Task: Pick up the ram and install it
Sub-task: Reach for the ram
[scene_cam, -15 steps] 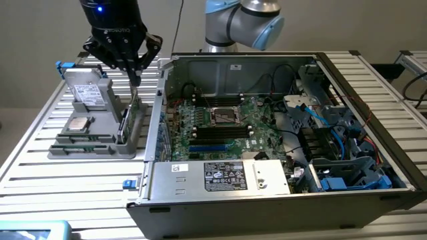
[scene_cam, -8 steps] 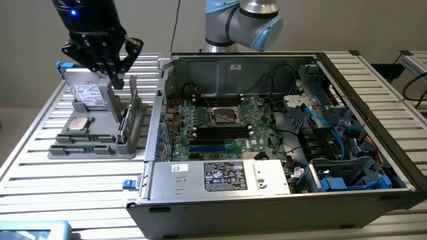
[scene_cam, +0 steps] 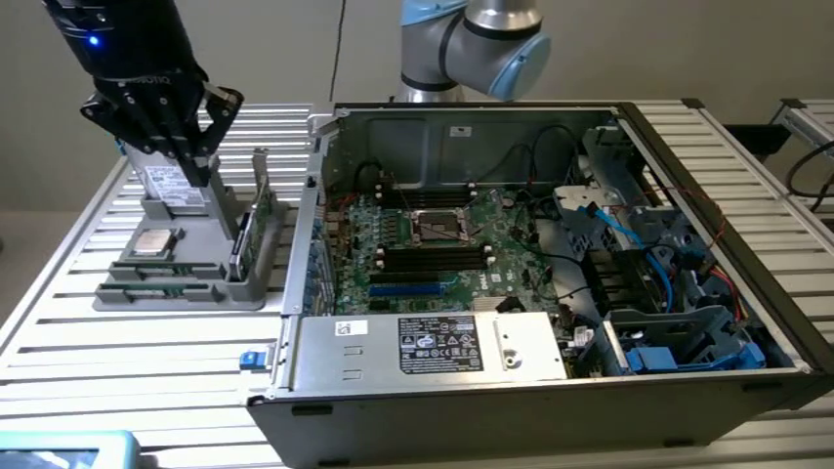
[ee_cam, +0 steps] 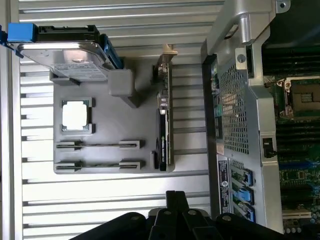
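Note:
Two ram sticks lie edge-up in the slots of a grey holder (ee_cam: 115, 125): one ram stick (ee_cam: 97, 145) and a second (ee_cam: 97, 165) beside it, seen as thin strips at the holder's front (scene_cam: 154, 289) in the exterior view. My black gripper (scene_cam: 193, 168) hangs above the holder's back end, near the upright hard drive (scene_cam: 170, 186). Its fingers (ee_cam: 172, 212) are shut with nothing between them, well apart from the ram. The open PC case (scene_cam: 548, 381) lies at the exterior view's right, its motherboard (scene_cam: 431, 244) showing black memory slots (scene_cam: 431, 259).
The holder also carries a square silver processor (ee_cam: 76, 115) and a tall green expansion card (ee_cam: 164, 125) standing on edge beside the case wall (ee_cam: 240, 110). Cables and blue drive bays (scene_cam: 665, 342) crowd the case's right side. Everything rests on a slatted metal table (scene_cam: 117, 371).

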Tool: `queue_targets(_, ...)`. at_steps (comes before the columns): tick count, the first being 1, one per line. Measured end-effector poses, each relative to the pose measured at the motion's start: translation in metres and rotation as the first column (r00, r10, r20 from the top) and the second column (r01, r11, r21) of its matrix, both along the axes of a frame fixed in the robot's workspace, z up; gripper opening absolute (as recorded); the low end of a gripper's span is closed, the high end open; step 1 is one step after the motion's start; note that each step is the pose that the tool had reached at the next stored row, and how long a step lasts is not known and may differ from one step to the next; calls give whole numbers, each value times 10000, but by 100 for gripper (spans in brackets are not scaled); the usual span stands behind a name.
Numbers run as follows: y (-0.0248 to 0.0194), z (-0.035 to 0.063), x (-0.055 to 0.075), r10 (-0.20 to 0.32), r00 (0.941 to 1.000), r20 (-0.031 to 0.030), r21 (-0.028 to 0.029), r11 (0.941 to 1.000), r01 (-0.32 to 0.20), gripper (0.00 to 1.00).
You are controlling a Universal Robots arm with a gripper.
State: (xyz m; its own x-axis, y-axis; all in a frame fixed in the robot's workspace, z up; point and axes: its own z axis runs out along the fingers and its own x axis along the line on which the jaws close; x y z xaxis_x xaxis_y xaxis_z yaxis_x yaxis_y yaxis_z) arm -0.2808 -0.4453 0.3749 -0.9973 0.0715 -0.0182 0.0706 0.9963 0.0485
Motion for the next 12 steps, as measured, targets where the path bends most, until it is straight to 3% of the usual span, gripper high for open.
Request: queue_targets(12,-62,-215,-472,-1,10000,-26,-1,10000,1,11)
